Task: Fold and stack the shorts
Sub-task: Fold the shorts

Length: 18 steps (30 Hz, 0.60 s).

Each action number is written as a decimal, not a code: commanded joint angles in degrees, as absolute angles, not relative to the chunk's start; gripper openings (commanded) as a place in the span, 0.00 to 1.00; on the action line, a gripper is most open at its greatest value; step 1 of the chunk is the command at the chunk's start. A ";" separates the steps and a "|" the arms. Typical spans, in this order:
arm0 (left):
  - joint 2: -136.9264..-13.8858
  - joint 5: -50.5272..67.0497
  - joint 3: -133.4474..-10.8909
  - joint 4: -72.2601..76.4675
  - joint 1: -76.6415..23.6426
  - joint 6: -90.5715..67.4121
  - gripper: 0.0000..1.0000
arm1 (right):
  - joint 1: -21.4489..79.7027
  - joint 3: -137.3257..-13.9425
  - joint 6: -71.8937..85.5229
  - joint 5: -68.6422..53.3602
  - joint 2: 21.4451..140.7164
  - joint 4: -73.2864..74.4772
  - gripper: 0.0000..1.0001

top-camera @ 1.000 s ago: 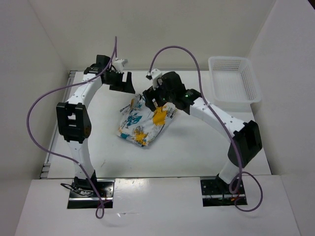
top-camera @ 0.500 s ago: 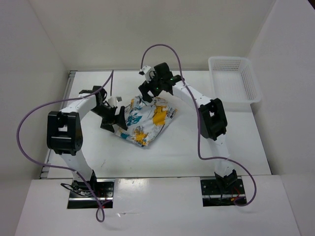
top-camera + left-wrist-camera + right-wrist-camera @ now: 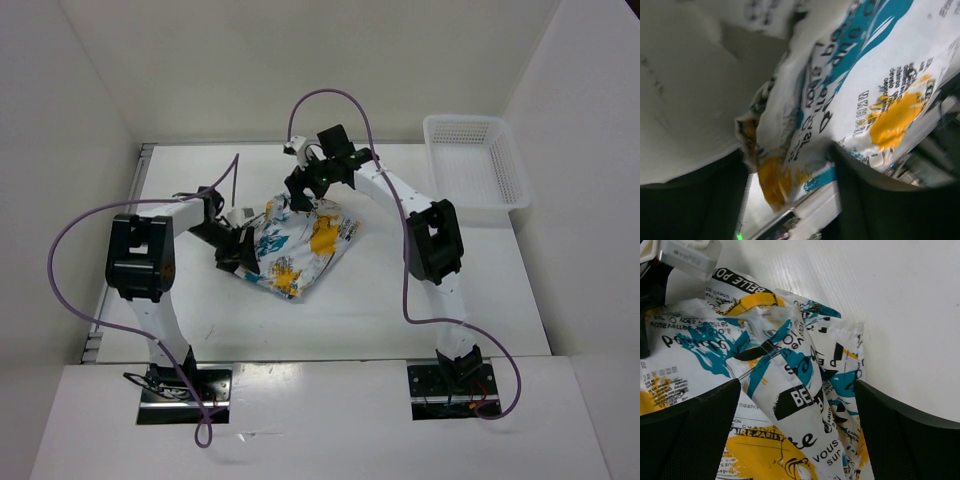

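On the table (image 3: 400,310) the shorts (image 3: 300,245) lie crumpled midway between my arms, their long axis running near-left to far-right. My right gripper (image 3: 303,197) hangs wide open over their far edge, wrist pitched down. My left gripper (image 3: 242,255) reaches in low, jaws apart astride the bunched left edge, not yet pinching.

White table (image 3: 400,295): shorts (image 3: 300,245) mid-table, basket (image 3: 475,170) far right corner.
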State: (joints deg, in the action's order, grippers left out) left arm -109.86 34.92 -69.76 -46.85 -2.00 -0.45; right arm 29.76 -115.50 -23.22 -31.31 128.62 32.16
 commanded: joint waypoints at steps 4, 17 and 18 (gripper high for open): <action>-112.15 39.89 -70.75 -47.45 -2.72 0.00 0.46 | 29.27 -117.06 -22.51 -29.44 130.69 30.24 0.98; -109.78 42.71 -78.30 -55.01 -2.72 0.00 0.00 | 31.03 -116.54 -21.19 -29.62 131.92 29.62 0.26; -108.91 42.71 -80.22 -56.15 -2.72 0.00 0.00 | 31.03 -117.07 -21.18 -29.62 131.92 29.10 0.20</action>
